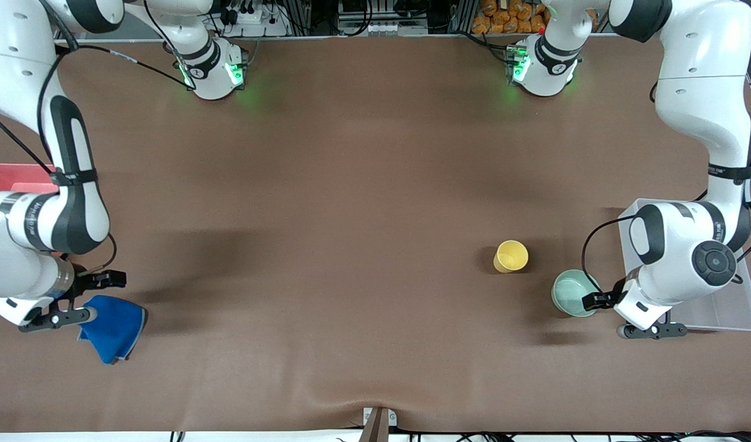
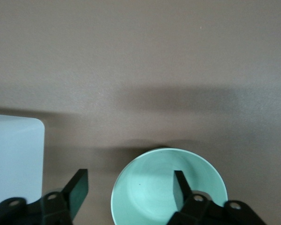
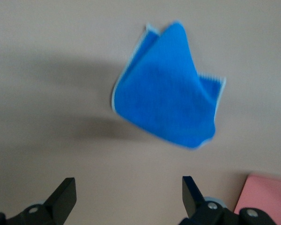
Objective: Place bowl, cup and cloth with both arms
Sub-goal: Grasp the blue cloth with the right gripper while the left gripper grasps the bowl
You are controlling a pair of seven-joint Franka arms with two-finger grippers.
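left claw [image 1: 602, 301] open astride bowl [image 1: 574, 293] rim, bench 4 o'clock | right claw [image 1: 86, 298] open over cloth [image 1: 112, 327], 8 o'clock | cup [image 1: 511, 256] beside bowl | advice: close squarely on rim, lift level

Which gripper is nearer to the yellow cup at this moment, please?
The left. The left gripper straddles the rim of the bowl beside the cup; the right gripper is open by the cloth at the right arm's end of the table.

A high front camera faces me across the brown bench [image 1: 350, 245]; my wrist cameras look down close, sharing its surface.
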